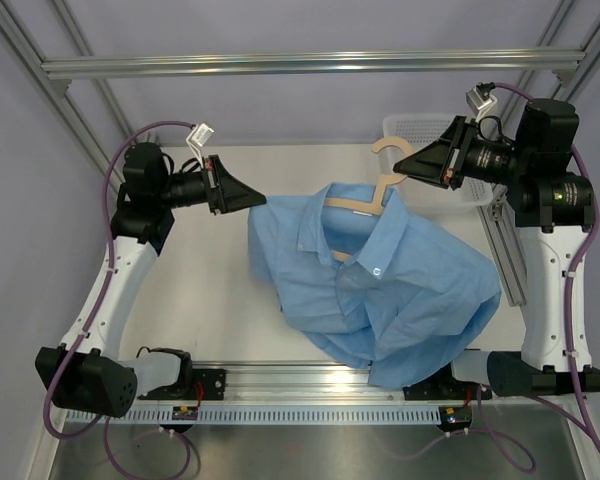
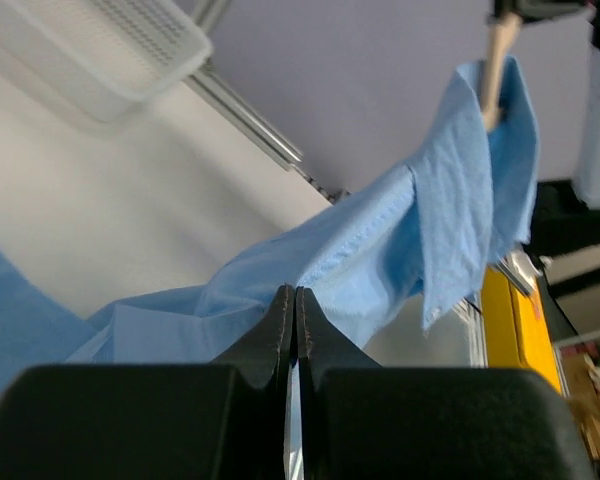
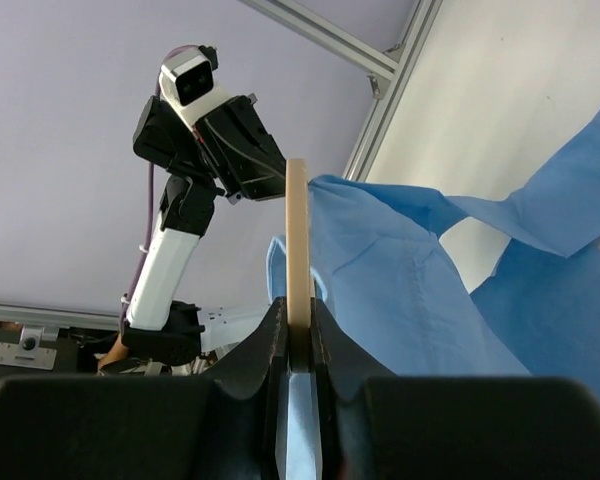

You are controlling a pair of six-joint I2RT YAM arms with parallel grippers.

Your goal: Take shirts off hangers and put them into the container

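Blue shirt edge pinched in left gripper jaws, hanger clamped in right gripper jaws — white basket behind

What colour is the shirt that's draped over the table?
The shirt is plain light blue, and it shows best in the top external view.

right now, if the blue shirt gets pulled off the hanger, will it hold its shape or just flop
Probably floppy: the shirt sags in folds between the left gripper and the hanger, and pools on the table. It likely drapes wherever unsupported, so it may spill over the basket rim. The hanger looks stiff in the right gripper.
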